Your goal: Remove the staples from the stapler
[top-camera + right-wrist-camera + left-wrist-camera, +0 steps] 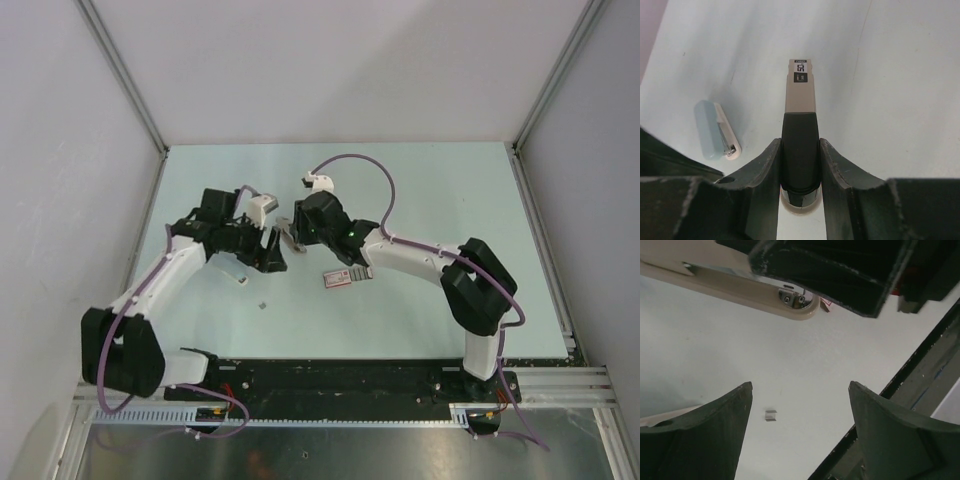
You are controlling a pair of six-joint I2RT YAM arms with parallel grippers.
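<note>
The left pincer [272,252] gapes empty beside the right pincer [288,236]. A pink-red object [340,277] lies on the table [420,190] at their 4 o'clock, a staple [261,306] at 6. Left wrist: fingers [715,430] spread above the staple. Right wrist: pincer clamped on a beige bar [800,95].

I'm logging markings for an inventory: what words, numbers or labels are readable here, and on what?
"50": sideways on the black label of the beige bar held by the right gripper.
Smaller print near that bar's tip: too small to read.
Marks on the pink-red object: too blurred to read.
Nothing else legible.
</note>
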